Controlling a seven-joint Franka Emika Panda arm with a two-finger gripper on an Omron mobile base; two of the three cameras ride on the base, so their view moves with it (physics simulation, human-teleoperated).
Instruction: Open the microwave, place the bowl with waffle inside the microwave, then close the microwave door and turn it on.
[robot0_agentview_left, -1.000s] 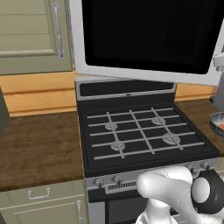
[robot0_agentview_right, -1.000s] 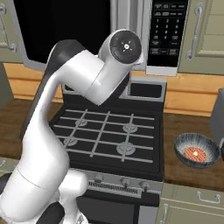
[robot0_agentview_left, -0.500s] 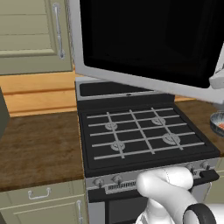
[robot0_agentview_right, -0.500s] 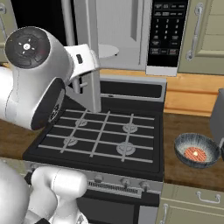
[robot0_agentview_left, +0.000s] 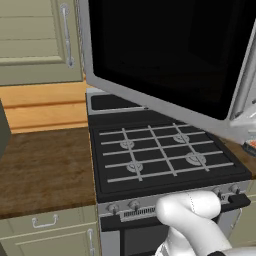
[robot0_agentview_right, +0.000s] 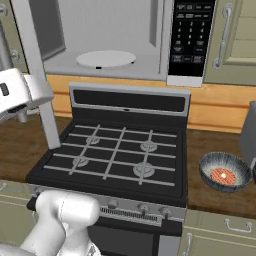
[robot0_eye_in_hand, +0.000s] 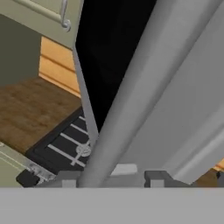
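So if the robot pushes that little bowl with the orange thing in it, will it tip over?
Probably not. The bowl looks wide and low and sits flat on the wooden counter, so a push would likely slide it. It seems stiff, not floppy. The waffle lies loose at the bottom and might shift a little if the bowl is lifted unevenly.

Door (robot0_agentview_left: 165, 55): glossy black glass, matt silver frame. Handle (robot0_eye_in_hand: 131, 94): smooth grey metal. Turntable (robot0_agentview_right: 105, 58): smooth white. Counter (robot0_agentview_left: 45, 170): dark wood grain. Stove (robot0_agentview_right: 117, 155): matt black, metal grates. Bowl (robot0_agentview_right: 225, 171): mesh-textured grey
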